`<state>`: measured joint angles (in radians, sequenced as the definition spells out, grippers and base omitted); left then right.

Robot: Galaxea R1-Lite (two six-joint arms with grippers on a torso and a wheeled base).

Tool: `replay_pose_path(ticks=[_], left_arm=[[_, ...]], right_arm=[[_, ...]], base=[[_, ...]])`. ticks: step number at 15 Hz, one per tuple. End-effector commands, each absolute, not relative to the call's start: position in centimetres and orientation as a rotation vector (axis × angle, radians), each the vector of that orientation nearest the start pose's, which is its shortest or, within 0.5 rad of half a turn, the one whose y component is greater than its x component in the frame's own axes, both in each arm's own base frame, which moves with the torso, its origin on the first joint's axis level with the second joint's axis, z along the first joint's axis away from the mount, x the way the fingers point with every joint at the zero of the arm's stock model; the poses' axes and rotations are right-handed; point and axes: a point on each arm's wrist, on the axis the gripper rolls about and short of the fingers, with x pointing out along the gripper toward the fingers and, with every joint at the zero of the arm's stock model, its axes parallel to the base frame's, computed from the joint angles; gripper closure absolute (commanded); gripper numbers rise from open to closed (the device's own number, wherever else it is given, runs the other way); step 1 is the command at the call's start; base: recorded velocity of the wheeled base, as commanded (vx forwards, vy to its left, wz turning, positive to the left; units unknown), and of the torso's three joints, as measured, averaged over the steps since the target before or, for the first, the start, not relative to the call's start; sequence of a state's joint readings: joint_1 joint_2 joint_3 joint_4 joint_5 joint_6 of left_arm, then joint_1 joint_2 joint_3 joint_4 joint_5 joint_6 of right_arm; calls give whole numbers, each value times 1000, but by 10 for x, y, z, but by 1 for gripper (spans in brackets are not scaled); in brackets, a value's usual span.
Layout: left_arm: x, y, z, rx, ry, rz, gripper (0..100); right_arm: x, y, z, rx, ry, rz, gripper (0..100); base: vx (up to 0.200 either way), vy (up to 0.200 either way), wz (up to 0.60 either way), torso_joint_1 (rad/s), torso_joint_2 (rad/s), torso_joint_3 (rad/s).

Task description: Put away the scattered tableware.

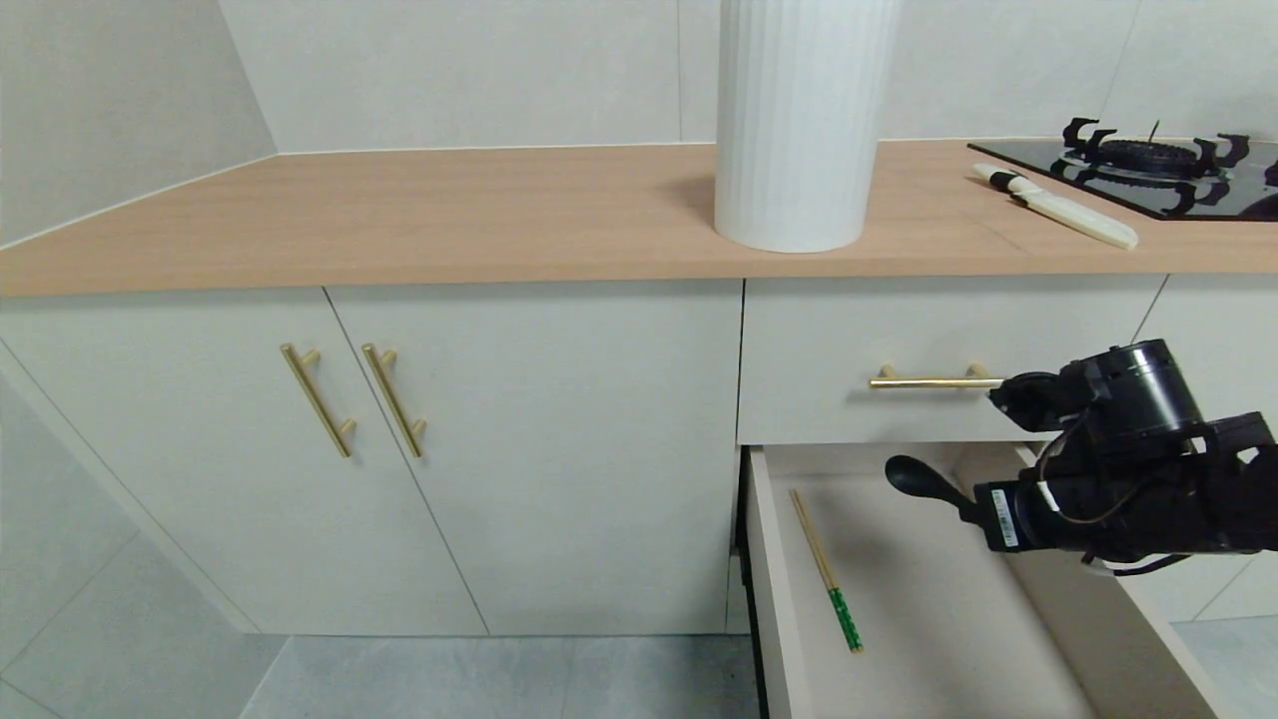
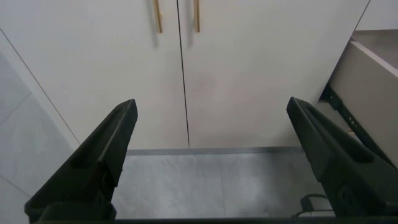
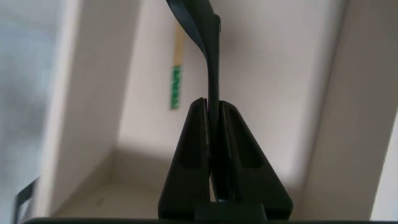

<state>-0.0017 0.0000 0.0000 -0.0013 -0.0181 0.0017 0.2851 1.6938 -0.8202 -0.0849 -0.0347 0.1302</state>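
The right arm is stretched in from the right side, its wrist turned so that the right gripper (image 1: 983,511) slants downward over the open cream drawer (image 1: 774,589). The gripper is clenched on the slim handle of a glossy black plastic spoon (image 1: 914,477), whose rounded bowl points towards the robot's left above the drawer's interior. In the right wrist view the two dark, wedge-shaped fingers (image 3: 194,134) are seen pressed flat against the handle. On the drawer's smooth, pale floor a pair of thin wooden chopsticks with green-patterned ends (image 1: 827,571) is laid near the left wall, apart from the spoon.

The left gripper (image 2: 211,106) is held low, facing the cabinet doors above the grey tiled floor (image 2: 205,180), with its matt black jaws spread wide and nothing between them.

Behind the open drawer, a shut drawer front with a slender brass bar handle (image 1: 934,380) is seen, and to the left two flat off-white doors with matching brass handles (image 1: 318,399).

Above, a wood-grain surface (image 1: 449,215) carries a tall white ribbed cylindrical vessel (image 1: 799,120), a cream-bladed knife with a black-banded handle (image 1: 1058,207), and, at the far right, a black glass gas hob (image 1: 1148,165).
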Motion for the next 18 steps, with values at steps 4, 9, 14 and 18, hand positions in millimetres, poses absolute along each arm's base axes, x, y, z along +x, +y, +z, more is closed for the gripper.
replay_pose_path(ticks=[4, 9, 14, 18], left_arm=[[-23, 0, 76, 2, -2, -20, 0], [-23, 0, 76, 2, -2, -18, 0], [-23, 0, 76, 2, -2, -18, 0], [-23, 0, 76, 2, -2, -20, 0]], right_arm=[[309, 97, 76, 41, 927, 72, 100], [332, 104, 28, -3, 976, -17, 100], [343, 105, -1, -34, 987, -129, 100], [344, 105, -4, -38, 991, -134, 100]], base=[[0, 0, 0, 0, 0, 0], [0, 0, 0, 0, 0, 0], [0, 0, 0, 0, 0, 0], [0, 0, 0, 0, 0, 0]])
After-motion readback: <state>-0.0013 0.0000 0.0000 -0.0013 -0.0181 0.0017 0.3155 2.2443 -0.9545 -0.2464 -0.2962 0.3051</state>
